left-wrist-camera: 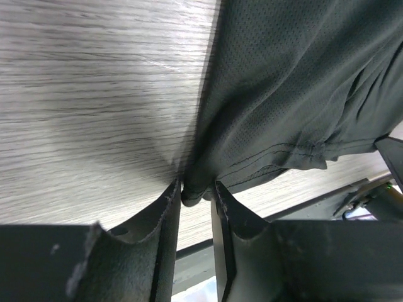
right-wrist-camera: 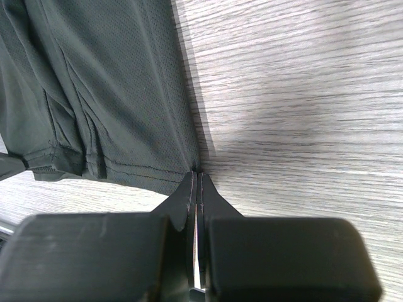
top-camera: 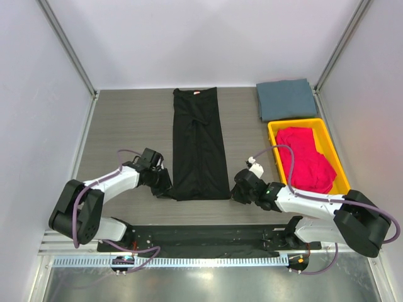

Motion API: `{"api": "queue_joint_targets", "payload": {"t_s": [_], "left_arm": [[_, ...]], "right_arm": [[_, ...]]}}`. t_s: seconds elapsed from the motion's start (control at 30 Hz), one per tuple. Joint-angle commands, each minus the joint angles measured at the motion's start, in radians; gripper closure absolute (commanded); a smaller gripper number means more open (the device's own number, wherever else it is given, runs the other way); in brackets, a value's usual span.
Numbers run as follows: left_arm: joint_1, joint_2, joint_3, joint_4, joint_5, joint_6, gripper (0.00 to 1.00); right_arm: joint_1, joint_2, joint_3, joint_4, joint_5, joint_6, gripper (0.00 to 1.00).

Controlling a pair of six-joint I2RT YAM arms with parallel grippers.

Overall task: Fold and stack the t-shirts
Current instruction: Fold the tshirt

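Observation:
A black t-shirt (top-camera: 200, 145) lies folded into a long narrow strip down the middle of the table, its neck label at the far end. My left gripper (top-camera: 165, 184) is at its near left corner. In the left wrist view the left gripper (left-wrist-camera: 196, 189) has a bunched bit of the black t-shirt (left-wrist-camera: 289, 82) hem pinched between its tips. My right gripper (top-camera: 236, 190) sits at the near right corner. In the right wrist view the right gripper (right-wrist-camera: 197, 173) is shut, tips pressed together right at the black t-shirt (right-wrist-camera: 119, 82) hem edge. No cloth shows between them.
A folded grey-blue t-shirt (top-camera: 286, 99) lies at the far right. Just nearer stands a yellow tray (top-camera: 272, 135) holding a crumpled magenta-red t-shirt (top-camera: 306, 158). The black base plate (top-camera: 208, 236) of the arms runs along the near edge. White walls close in the left, right and back.

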Motion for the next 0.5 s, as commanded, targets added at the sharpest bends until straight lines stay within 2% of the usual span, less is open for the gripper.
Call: {"api": "queue_joint_targets", "payload": {"t_s": [0.0, 0.13, 0.27, 0.47], "left_arm": [[-0.001, 0.004, -0.039, 0.087, 0.023, -0.031, 0.73], [-0.004, 0.022, -0.059, 0.122, 0.038, -0.038, 0.80], [-0.008, -0.028, -0.082, 0.119, 0.050, -0.057, 0.98], [-0.100, -0.140, -0.073, 0.052, -0.019, -0.112, 1.00]], "right_arm": [[0.007, -0.025, -0.003, 0.034, 0.011, -0.005, 0.99], [0.008, -0.025, 0.000, 0.028, 0.013, -0.006, 0.99], [0.020, -0.062, 0.004, -0.001, 0.058, -0.008, 0.99], [0.077, -0.150, 0.001, -0.076, 0.103, 0.003, 0.99]]}}
